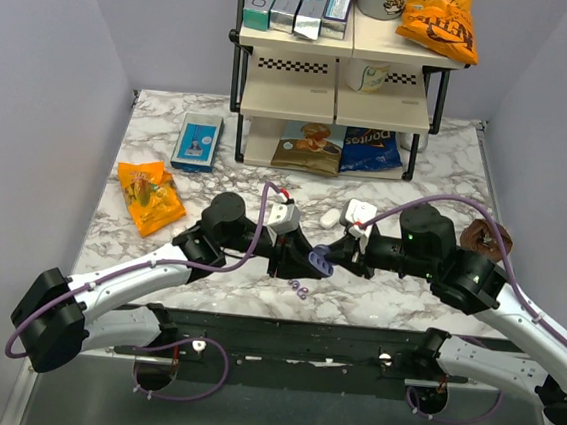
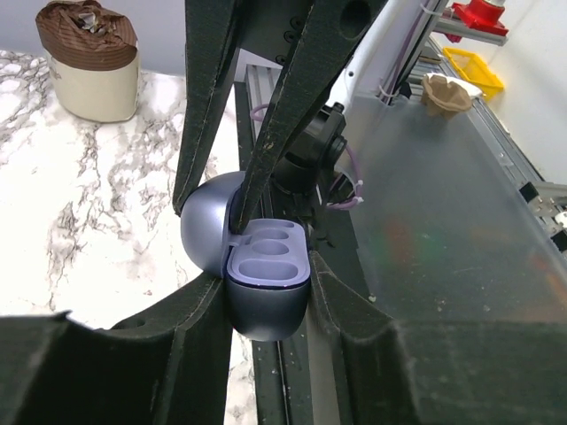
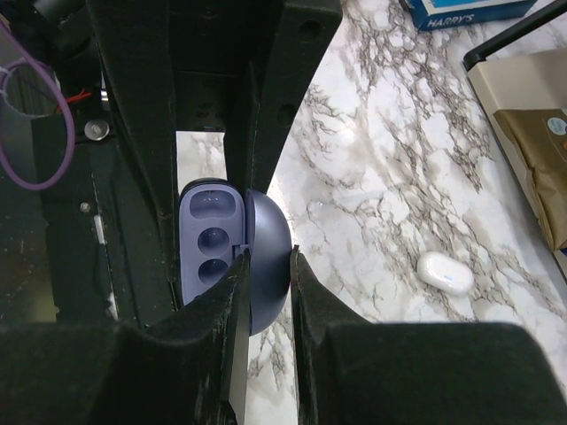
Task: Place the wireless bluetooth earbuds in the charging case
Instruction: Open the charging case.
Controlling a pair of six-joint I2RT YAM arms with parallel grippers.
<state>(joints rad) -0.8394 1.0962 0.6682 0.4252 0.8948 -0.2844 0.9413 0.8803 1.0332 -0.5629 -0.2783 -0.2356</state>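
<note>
**A:** Where is the charging case [image 2: 268, 305]?

**B:** Between the two arms, seemingly lifted off the table [image 1: 439, 167]. The left gripper [image 2: 266, 279] is clamped tight on its base. The right gripper [image 3: 267, 258] pinches the domed lid [image 3: 270, 221], jaws almost together.

**A:** Why both?

**B:** Probably to hold the hinge open and the base steady. Both wells [image 2: 275, 251] look empty.

**A:** And the earbuds [image 1: 299, 290]?

**B:** On the marble near the case, at seven o'clock from it in the top view, with neither claw touching them. I'd say one arm must let go to fetch them.
</note>
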